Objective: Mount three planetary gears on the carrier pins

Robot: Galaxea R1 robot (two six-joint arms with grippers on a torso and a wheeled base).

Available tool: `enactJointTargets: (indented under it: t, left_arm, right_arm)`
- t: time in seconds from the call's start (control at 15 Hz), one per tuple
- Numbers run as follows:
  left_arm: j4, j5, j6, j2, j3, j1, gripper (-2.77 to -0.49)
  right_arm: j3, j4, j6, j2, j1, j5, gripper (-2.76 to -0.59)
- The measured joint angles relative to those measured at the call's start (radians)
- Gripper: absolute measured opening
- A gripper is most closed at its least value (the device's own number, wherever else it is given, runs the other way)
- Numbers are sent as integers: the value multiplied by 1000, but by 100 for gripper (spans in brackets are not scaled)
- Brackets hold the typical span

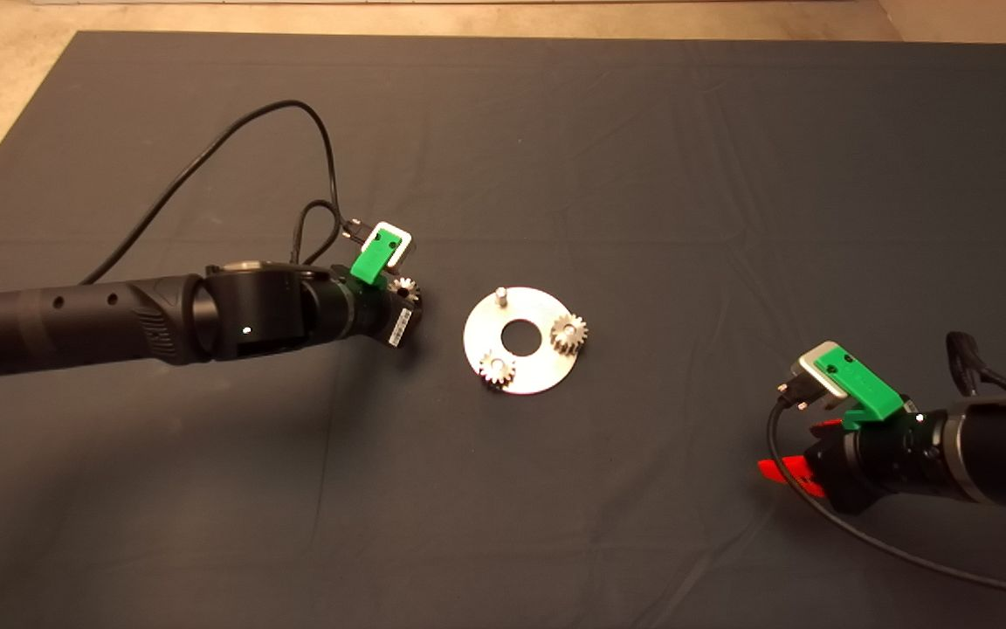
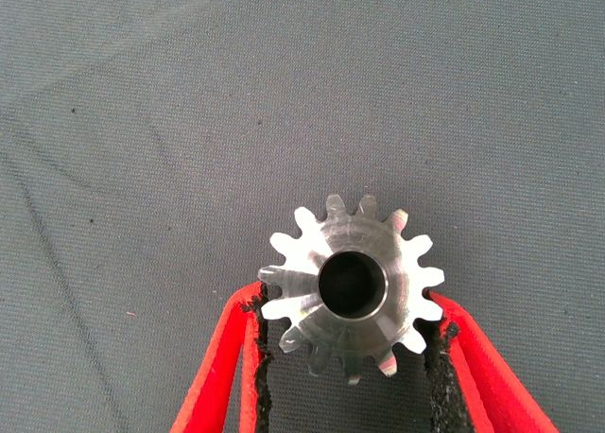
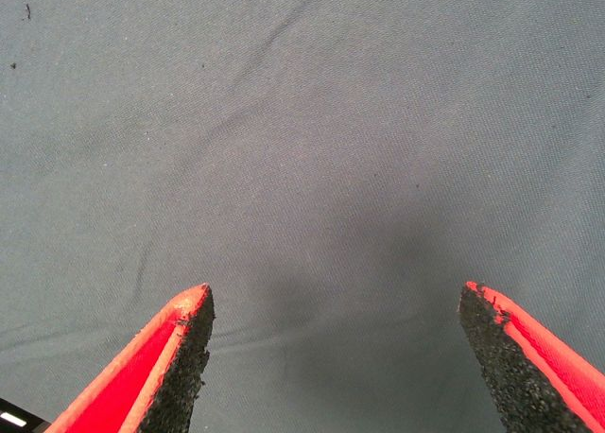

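A shiny round disc (image 1: 545, 369) with a central hole lies mid-mat. Two planetary gears sit on its carrier pins, one on the right (image 1: 568, 333) and one at the front left (image 1: 497, 369). The third pin (image 1: 499, 295) at the back stands bare. My left gripper (image 1: 398, 301) is just left of the disc, shut on the third gear (image 1: 404, 288). In the left wrist view the gear (image 2: 350, 286) sits flat-face up between the two fingers (image 2: 236, 357), over bare mat. My right gripper (image 1: 787, 454) is open and empty at the lower right.
The dark mat (image 1: 643, 175) covers the table, with light floor beyond its far edge. A black cable (image 1: 206, 162) loops from the left wrist over the mat. The right wrist view shows only bare mat (image 3: 312, 149).
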State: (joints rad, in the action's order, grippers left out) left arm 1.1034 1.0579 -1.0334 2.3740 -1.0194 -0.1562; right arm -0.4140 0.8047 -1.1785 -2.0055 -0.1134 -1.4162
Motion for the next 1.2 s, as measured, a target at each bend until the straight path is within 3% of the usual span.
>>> enactJointTargets:
  t: [0.93,1.2]
  left_arm:
    - [-1,-3,27,-10,4,0,-269]
    - [-3,8,41,-23,14,-5,-271]
  right_arm:
    - [0,0,0,0,0,0,-144]
    - [0,0,0,-1,0,-1,-144]
